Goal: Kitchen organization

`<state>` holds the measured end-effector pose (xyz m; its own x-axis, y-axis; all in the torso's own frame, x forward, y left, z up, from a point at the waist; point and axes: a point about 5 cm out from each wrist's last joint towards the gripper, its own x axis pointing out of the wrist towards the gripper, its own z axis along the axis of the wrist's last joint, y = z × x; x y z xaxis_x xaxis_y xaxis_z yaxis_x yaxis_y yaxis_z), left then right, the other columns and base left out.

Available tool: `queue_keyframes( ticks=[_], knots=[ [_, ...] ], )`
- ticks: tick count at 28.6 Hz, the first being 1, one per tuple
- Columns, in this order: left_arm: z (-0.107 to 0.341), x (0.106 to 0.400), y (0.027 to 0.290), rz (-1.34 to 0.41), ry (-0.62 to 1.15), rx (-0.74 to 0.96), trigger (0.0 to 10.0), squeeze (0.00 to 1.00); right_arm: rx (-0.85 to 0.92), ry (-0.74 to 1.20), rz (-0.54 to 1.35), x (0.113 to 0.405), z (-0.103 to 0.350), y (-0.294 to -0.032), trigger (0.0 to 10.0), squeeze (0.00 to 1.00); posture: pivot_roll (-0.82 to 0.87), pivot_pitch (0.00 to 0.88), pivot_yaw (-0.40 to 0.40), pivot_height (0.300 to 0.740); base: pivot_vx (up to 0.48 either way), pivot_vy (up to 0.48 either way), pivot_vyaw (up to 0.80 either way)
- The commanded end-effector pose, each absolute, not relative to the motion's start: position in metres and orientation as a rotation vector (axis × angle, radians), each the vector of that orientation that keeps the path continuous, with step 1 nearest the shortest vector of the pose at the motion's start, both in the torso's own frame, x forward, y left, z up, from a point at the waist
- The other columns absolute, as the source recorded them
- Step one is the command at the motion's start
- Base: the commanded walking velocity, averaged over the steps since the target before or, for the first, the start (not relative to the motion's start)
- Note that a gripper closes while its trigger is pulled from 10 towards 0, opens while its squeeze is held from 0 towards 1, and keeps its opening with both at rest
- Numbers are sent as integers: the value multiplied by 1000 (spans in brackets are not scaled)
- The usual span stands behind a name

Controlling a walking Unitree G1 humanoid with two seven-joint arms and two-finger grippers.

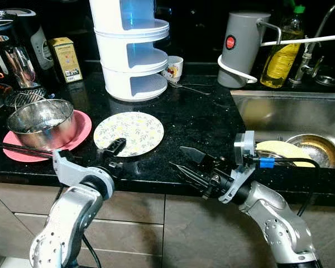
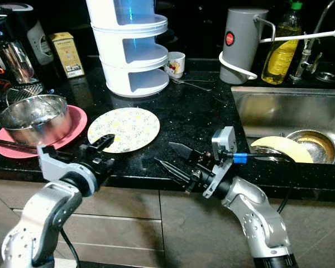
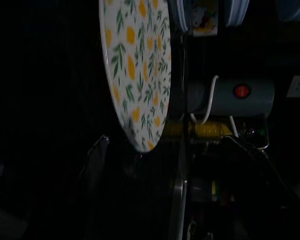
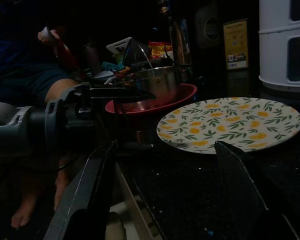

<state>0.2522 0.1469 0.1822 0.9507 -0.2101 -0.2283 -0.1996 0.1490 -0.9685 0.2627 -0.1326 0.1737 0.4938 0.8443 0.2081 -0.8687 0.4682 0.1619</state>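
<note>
floral plate [image 1: 128, 133], perhaps touching left gripper [image 1: 115, 149]

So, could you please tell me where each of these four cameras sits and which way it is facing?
Left eye view: on the head, looking forward and down at the black counter; left gripper and right gripper show.
Right eye view: its stereo twin, same scene.
Left wrist view: on the left wrist, facing the floral plate and grey kettle.
Right wrist view: on the right wrist, looking between its open fingers across the plate to the left arm.
Shared: both wrist views see the plate.
</note>
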Motion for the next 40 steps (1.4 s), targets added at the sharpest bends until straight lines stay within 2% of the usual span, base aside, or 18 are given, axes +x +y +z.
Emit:
queue_keyframes(
  ticks=[1,12,19,20,21,25,40],
  knots=[
    [175,261,158,45,320,-1425,10000,0,257,-115,1066,261,178,-132,10000,0,-1,0,-15,740,0,0,0],
    [172,281,170,60,285,-1413,10000,0,250,-117,1063,260,180,-134,10000,0,-23,0,-10,740,0,0,0],
    [168,292,155,-7,335,-1413,10000,0,246,-117,1061,259,181,-134,10000,0,-29,0,-8,740,0,0,0],
    [168,294,152,-14,342,-1414,3333,0,245,-117,1060,259,181,-133,10000,0,-29,0,-8,740,0,0,0],
    [167,295,149,-23,358,-1411,0,0,245,-117,1060,259,181,-133,10000,0,-32,0,-8,740,0,0,0],
    [167,301,140,-65,392,-1404,0,0,242,-118,1056,258,182,-134,10000,0,-35,0,-7,740,0,0,0],
    [162,303,138,-71,420,-1391,0,0,236,-117,1042,257,182,-136,10000,0,-38,0,-3,740,0,0,0]
  ],
)
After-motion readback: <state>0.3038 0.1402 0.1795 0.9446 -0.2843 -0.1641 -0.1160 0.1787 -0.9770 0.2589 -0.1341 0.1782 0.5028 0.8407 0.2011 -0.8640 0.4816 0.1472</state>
